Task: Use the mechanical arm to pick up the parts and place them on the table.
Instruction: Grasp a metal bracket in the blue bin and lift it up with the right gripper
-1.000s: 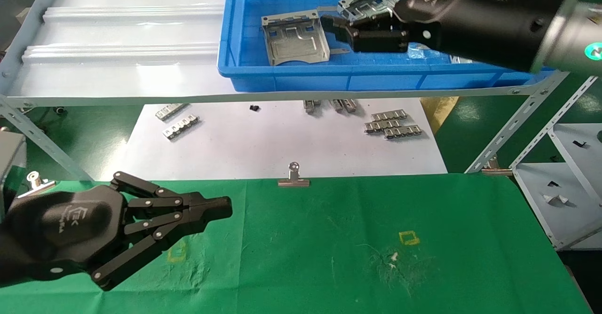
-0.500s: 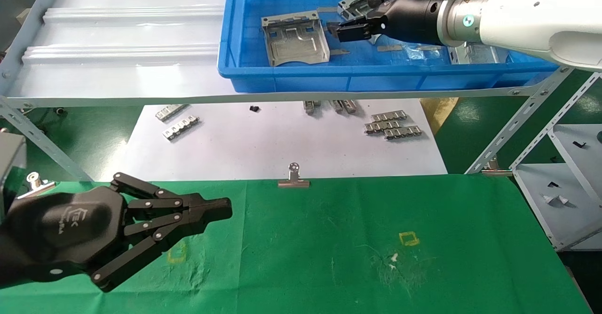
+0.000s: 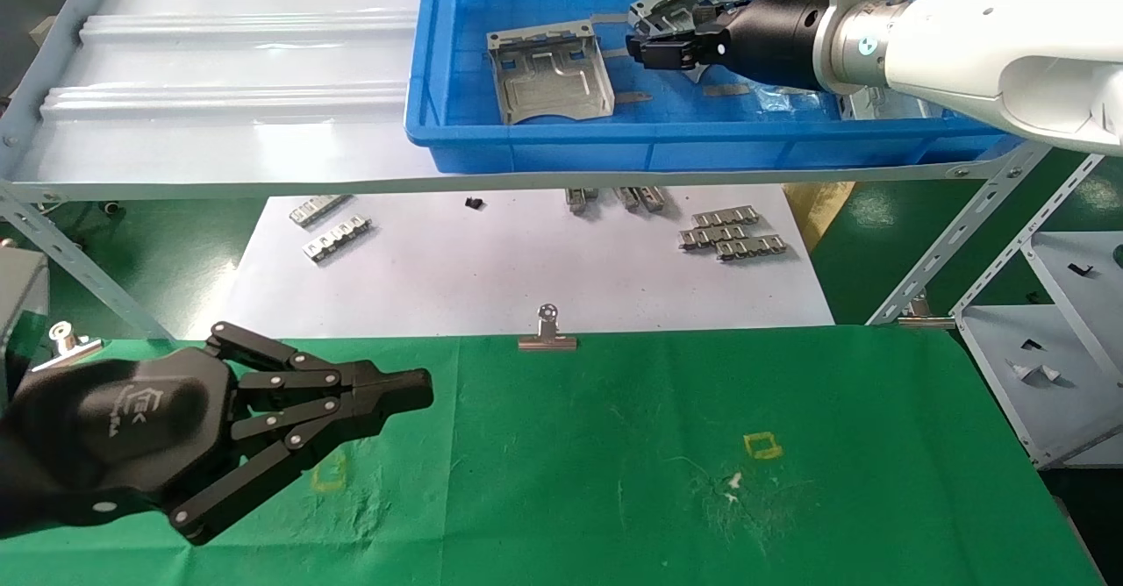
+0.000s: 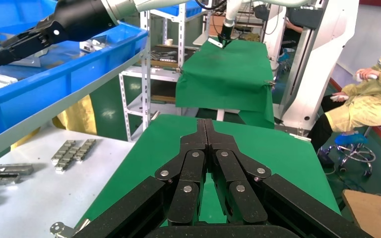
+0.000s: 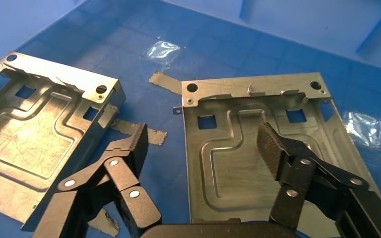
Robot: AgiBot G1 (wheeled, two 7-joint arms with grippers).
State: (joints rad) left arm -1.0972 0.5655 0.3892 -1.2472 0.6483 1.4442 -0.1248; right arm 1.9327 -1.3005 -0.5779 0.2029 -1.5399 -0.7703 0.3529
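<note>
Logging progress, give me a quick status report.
Right tool open over a plate in the blue bin. Left tool shut above the table. Nothing blocking.

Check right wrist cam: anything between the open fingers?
Yes. The right gripper is open in the blue bin; one sheet-metal part lies between its fingers.

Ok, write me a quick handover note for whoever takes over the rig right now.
Right gripper: open, inside the blue plastic bin, fingers straddling one silvery stamped sheet-metal plate.
Left gripper: shut, parked over the green cloth table.
Parts: a second plate also lies in the bin.
Done: no plate on the table yet.
Left: grasp, carry over, set down; then the other.
</note>
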